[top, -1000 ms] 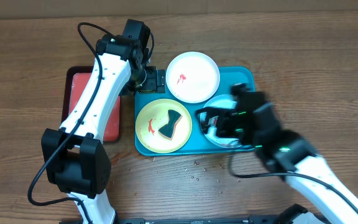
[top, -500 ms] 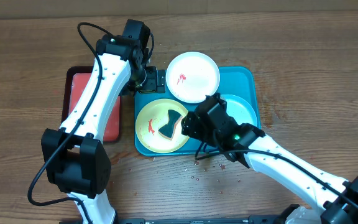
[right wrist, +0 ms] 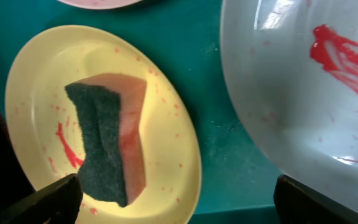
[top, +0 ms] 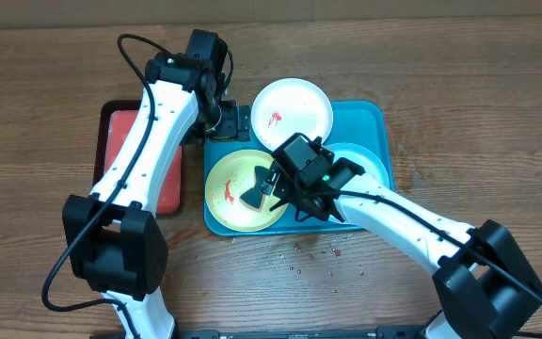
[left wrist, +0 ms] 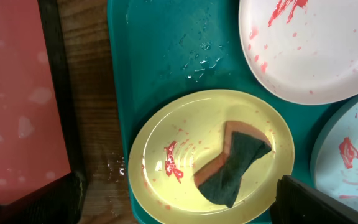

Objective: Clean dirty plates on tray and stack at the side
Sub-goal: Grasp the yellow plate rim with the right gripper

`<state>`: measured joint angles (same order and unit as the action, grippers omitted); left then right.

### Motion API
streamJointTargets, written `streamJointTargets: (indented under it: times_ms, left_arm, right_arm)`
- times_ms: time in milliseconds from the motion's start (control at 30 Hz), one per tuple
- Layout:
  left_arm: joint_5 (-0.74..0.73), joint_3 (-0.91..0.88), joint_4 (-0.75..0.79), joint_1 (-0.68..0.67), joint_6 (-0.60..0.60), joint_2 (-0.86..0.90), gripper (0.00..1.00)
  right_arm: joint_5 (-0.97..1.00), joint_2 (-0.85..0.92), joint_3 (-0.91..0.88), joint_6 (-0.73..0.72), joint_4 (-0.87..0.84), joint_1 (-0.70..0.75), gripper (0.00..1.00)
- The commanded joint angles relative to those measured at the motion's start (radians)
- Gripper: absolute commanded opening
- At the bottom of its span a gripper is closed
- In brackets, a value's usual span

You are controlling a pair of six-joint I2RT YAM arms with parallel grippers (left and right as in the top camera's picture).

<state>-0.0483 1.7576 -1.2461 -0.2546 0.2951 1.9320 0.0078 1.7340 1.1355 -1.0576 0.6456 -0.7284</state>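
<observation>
The turquoise tray (top: 376,115) holds three smeared plates: a white plate (top: 294,115) at the back, a lime plate (top: 226,193) at the front left, and a mint plate (top: 373,168) at the front right. A green-and-orange sponge (top: 257,188) lies on the lime plate. My right gripper (top: 283,185) hovers open and empty over the lime plate's right edge, beside the sponge (right wrist: 104,143); the mint plate (right wrist: 291,93) is to its right. My left gripper (top: 222,119) is open and empty above the tray's back left corner, looking down on the lime plate (left wrist: 166,137) and the sponge (left wrist: 235,165).
A red tray with a dark rim (top: 120,151) lies left of the turquoise tray. Small crumbs (top: 299,250) are scattered on the wooden table in front of the tray. The right arm stretches from the front right across the mint plate.
My right gripper has come down over the lime plate's right edge near the sponge. The left arm has not moved.
</observation>
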Motion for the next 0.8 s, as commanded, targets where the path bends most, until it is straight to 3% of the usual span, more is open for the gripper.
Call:
streamJointTargets:
  times_ms: [0, 67, 100, 333, 600, 767]
  left_arm:
    - [0.007, -0.003, -0.004, 0.000, -0.003, -0.006, 1.00]
    - [0.007, -0.003, -0.001, 0.000, -0.003, -0.006, 1.00]
    - [0.007, -0.003, 0.002, 0.000, -0.003, -0.006, 1.00]
    - [-0.003, -0.003, 0.005, -0.002, -0.004, -0.006, 1.00]
    - [-0.039, -0.003, 0.008, -0.005, -0.004, -0.006, 1.00]
    - [-0.086, -0.020, 0.009, -0.010, -0.058, -0.006, 0.95]
  right_arm:
    - [0.018, -0.005, 0.025, -0.013, -0.006, -0.008, 0.88]
    - [0.016, -0.005, 0.016, -0.022, -0.005, -0.008, 0.73]
    - [0.013, -0.005, 0.009, -0.026, -0.005, -0.008, 0.70]
    - [0.013, 0.028, -0.028, -0.073, -0.016, -0.012, 0.61]
    - [-0.018, 0.103, -0.028, -0.044, -0.097, -0.012, 0.60]
    - [-0.004, 0.107, -0.028, -0.043, -0.091, -0.012, 0.52]
